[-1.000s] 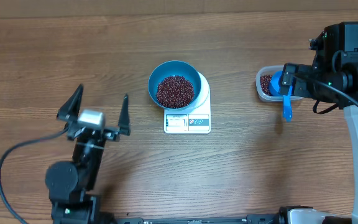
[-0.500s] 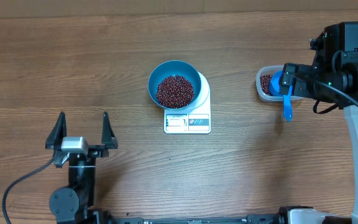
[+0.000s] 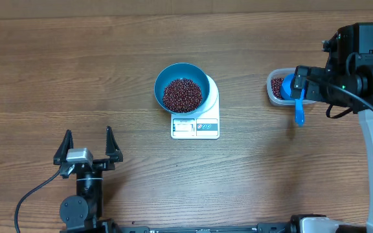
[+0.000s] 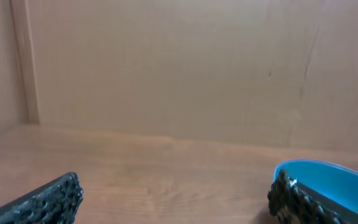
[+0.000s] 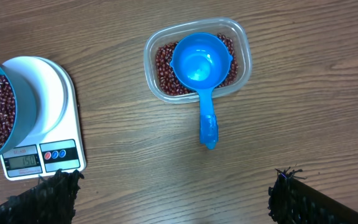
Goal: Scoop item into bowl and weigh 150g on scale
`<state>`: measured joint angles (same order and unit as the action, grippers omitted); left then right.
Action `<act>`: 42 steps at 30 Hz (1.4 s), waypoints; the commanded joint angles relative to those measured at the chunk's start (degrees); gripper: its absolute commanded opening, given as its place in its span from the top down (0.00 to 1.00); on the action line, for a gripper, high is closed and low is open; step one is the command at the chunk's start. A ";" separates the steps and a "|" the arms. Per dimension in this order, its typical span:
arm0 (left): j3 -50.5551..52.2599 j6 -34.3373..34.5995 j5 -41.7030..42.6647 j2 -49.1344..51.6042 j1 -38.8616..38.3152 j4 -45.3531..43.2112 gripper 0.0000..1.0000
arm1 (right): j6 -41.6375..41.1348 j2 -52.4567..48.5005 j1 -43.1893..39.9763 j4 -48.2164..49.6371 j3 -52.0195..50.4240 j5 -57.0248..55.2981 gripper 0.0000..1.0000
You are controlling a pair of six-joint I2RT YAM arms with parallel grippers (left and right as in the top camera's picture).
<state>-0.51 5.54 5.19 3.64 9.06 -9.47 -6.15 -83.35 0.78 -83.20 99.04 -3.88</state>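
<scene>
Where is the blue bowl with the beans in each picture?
Overhead: the bowl sits in the middle, on the scale.
Left wrist: only its blue rim peeks in at the bottom right.
Right wrist: the bowl is cut off at the left edge, on the scale.
Shared landmark: the scale, seen overhead and from the right wrist.

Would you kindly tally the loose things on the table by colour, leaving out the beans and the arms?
Blue: 2 (bowl, scoop)
White: 1 (scale)
Clear: 1 (tub)
Total: 4
</scene>
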 commanded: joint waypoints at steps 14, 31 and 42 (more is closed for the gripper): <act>0.22 -1.27 -1.16 -3.48 1.16 13.79 0.01 | 0.66 1.05 -0.15 0.13 1.40 -0.48 0.00; 0.22 -1.25 -1.16 -3.41 1.16 13.73 0.01 | 0.66 1.05 -0.15 0.13 1.40 -0.50 0.00; 0.22 -1.25 -1.16 -3.39 1.16 13.73 0.00 | 0.66 1.05 -0.15 0.13 1.40 -0.50 0.00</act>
<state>-0.49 5.43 4.36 0.91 9.87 4.08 -6.15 -83.35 0.78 -83.18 99.09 -3.88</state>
